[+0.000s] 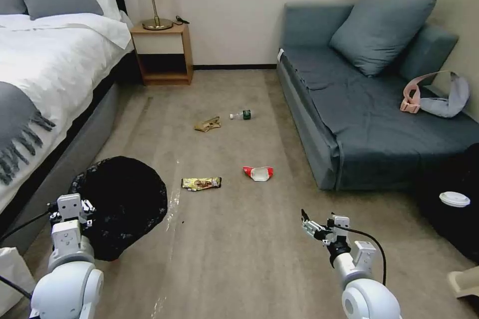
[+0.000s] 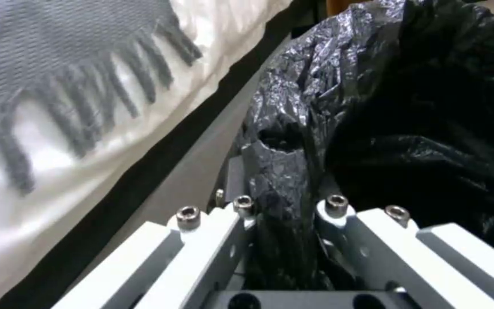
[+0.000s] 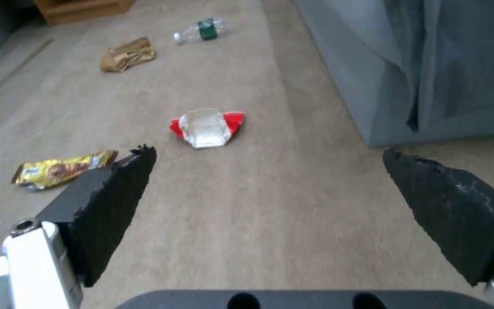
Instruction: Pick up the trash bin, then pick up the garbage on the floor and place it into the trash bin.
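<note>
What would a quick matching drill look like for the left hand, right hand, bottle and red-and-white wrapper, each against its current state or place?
1. left hand
2. right hand
3. bottle
4. red-and-white wrapper

A. on the floor beside the tan paper
B. open above bare carpet
C. shut on the trash bin
D. on the floor nearest the sofa

Pairs: 1-C, 2-B, 3-A, 4-D

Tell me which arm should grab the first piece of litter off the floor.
The right. Its right gripper is open and empty, facing the red-and-white wrapper on the floor. The left gripper is shut on the trash bin, so it looks busy.
</note>
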`<state>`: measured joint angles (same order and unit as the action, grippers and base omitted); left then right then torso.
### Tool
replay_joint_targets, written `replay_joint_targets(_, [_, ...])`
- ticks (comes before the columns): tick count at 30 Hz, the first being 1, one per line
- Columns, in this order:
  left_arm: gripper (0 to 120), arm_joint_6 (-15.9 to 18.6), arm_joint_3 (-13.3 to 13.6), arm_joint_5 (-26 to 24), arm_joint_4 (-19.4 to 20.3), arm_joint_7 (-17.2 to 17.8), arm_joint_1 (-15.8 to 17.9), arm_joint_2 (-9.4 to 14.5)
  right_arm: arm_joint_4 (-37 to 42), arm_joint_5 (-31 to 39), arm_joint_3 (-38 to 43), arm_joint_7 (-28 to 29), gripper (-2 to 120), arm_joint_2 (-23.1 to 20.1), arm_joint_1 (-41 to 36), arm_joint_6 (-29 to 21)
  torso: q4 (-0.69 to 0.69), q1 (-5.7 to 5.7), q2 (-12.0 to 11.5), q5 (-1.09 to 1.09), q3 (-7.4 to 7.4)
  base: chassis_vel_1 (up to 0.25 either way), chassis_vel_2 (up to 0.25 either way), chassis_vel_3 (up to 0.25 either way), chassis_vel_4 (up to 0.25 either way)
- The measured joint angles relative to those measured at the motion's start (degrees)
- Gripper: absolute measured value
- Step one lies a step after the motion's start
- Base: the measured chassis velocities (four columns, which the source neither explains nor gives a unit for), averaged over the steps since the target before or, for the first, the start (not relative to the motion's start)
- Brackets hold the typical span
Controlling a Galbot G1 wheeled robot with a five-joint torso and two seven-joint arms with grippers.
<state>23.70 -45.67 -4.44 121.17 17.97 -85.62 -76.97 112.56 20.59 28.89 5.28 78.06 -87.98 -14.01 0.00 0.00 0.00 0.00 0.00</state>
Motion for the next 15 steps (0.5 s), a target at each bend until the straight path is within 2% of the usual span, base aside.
replay_joint_targets(15, [5, -0.38, -0.11, -0.21, -0.94, -0.13, 0.44, 0.31, -0.69, -0.26, -0.07, -0.27, 100, 0.32, 0.15, 0.20, 0.00, 0.00, 0.00, 0.00, 0.00, -0.120, 0.121, 0.117, -0.119])
